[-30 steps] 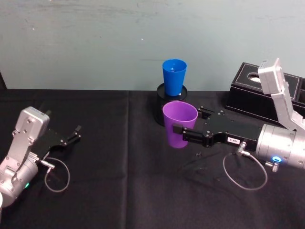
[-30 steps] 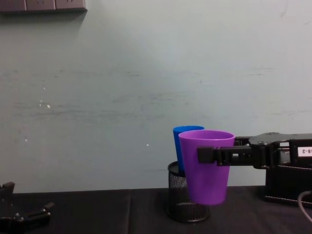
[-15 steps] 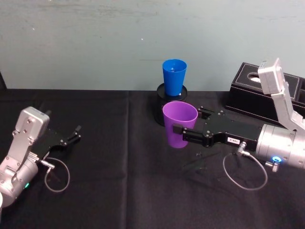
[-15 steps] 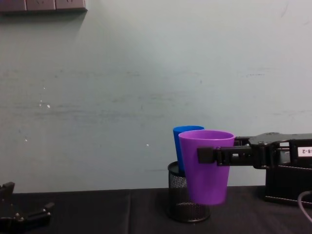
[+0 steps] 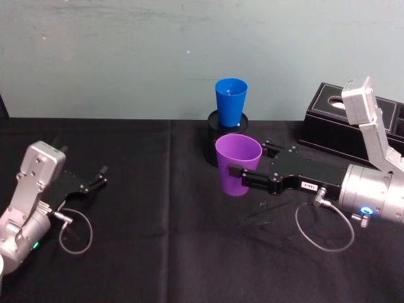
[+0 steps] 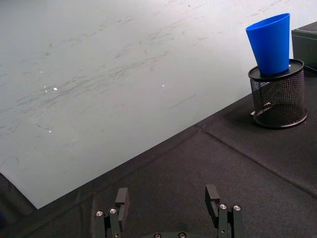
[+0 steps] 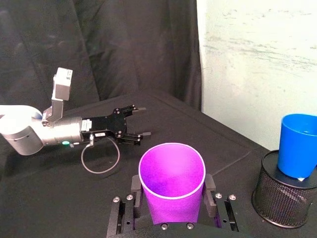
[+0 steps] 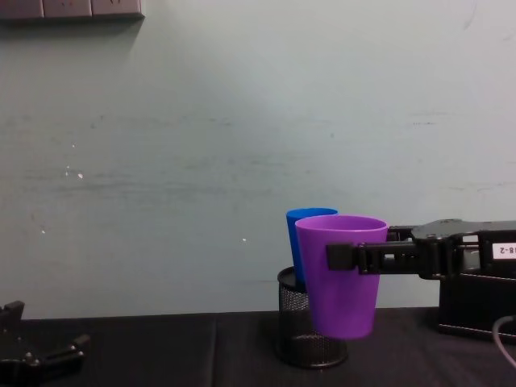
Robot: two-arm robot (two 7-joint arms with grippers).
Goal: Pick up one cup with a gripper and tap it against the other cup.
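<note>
Sitting on the mesh holder (image 6: 277, 101), the blue cup (image 5: 230, 101) is just behind the purple cup (image 5: 238, 165), gripped off the desk (image 5: 164, 240) by the right hand (image 7: 172, 181) and empty in the right wrist view; left hand (image 5: 100, 177) spread apart, well left of the holder.

I'm getting soft, even light from above. The pale wall (image 5: 126, 57) behind the purple cup (image 5: 237, 165) reads bright; the black tablecloth (image 5: 164, 240) below it stays dim and swallows detail. A faint shadow (image 5: 257, 218) lies on the cloth just below the cup, whose inside is evenly lit.
</note>
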